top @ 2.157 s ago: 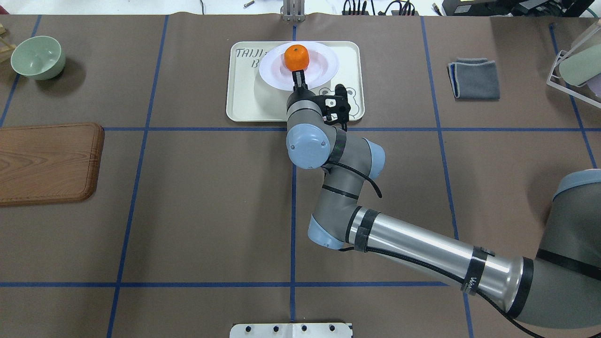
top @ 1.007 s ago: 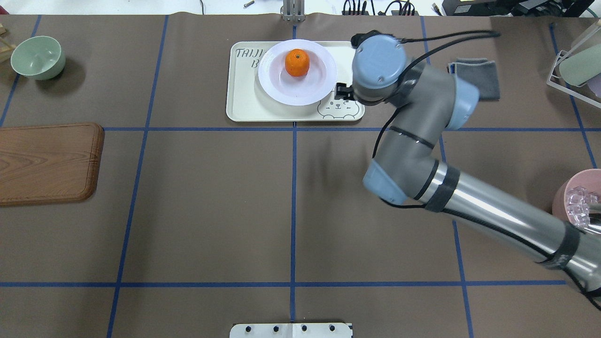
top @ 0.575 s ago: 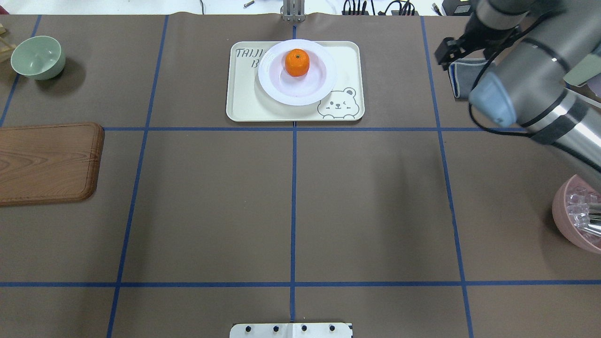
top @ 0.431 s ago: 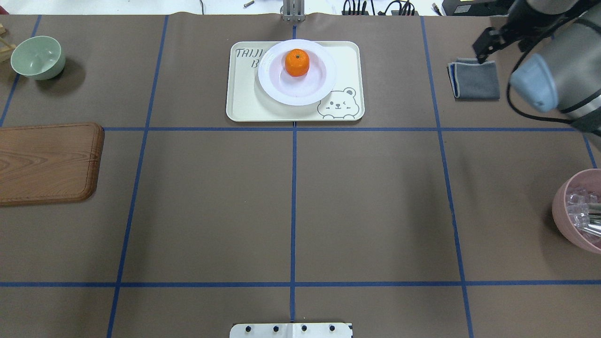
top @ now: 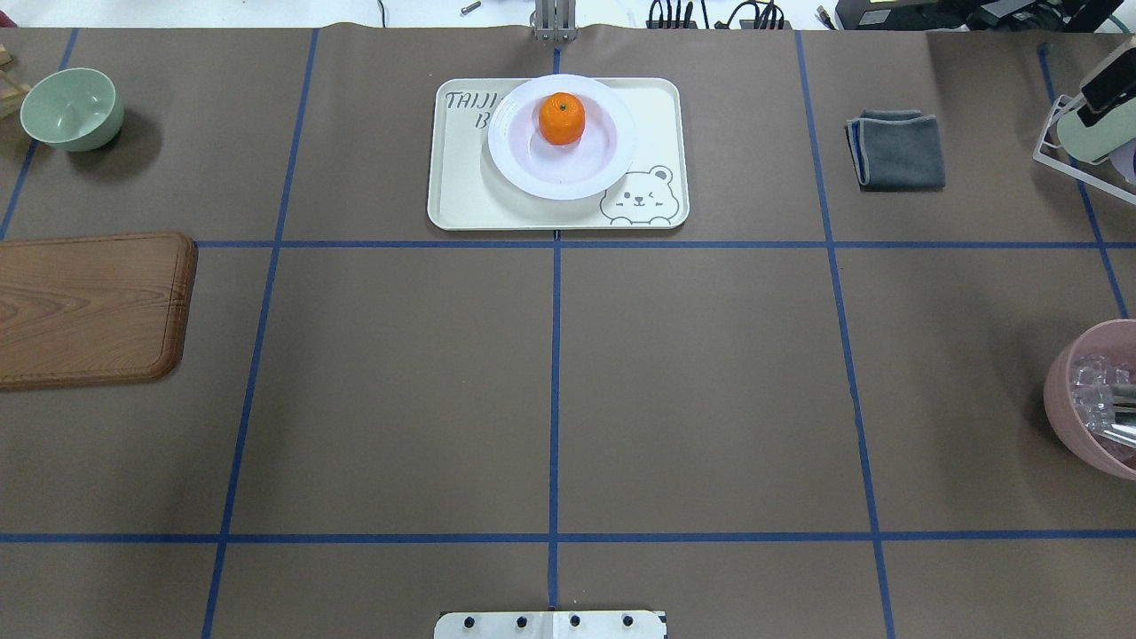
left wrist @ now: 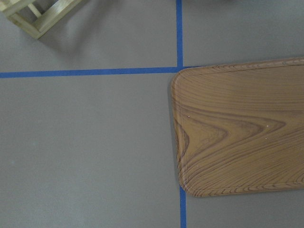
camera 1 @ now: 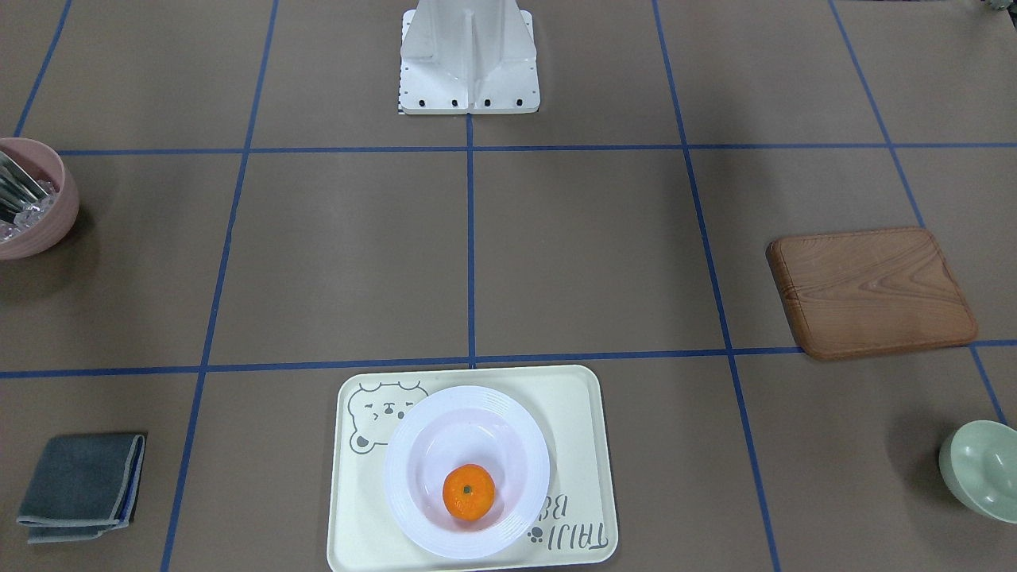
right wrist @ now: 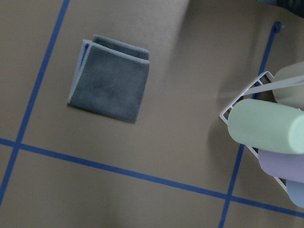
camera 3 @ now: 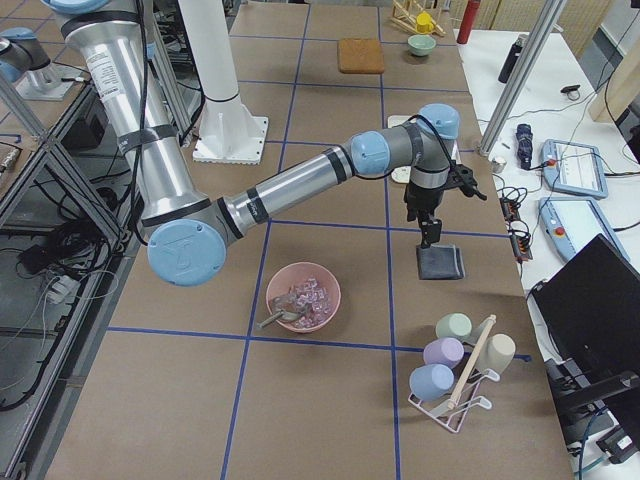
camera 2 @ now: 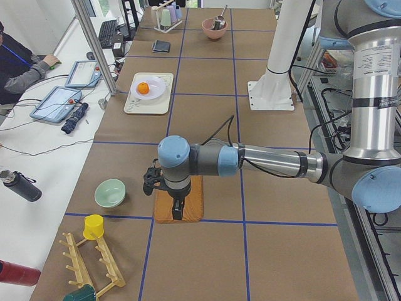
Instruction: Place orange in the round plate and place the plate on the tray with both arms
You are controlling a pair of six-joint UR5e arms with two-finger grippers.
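Observation:
The orange sits in the round white plate, and the plate rests on the cream tray at the table's far middle. From the front, the orange lies in the plate on the tray, with nothing touching them. My left gripper hangs over the wooden board, far from the tray; I cannot tell if it is open or shut. My right gripper hovers above the grey cloth; its state cannot be told either. Neither wrist view shows fingers.
A wooden board and a pale green bowl are on the left. On the right are a folded grey cloth, a pink bowl with clear cubes, and a cup rack. A person sits at the side bench.
The right arm let go of the plate's rim and swung away to the right, almost out of the overhead view. Plate and orange stay flat on the tray.

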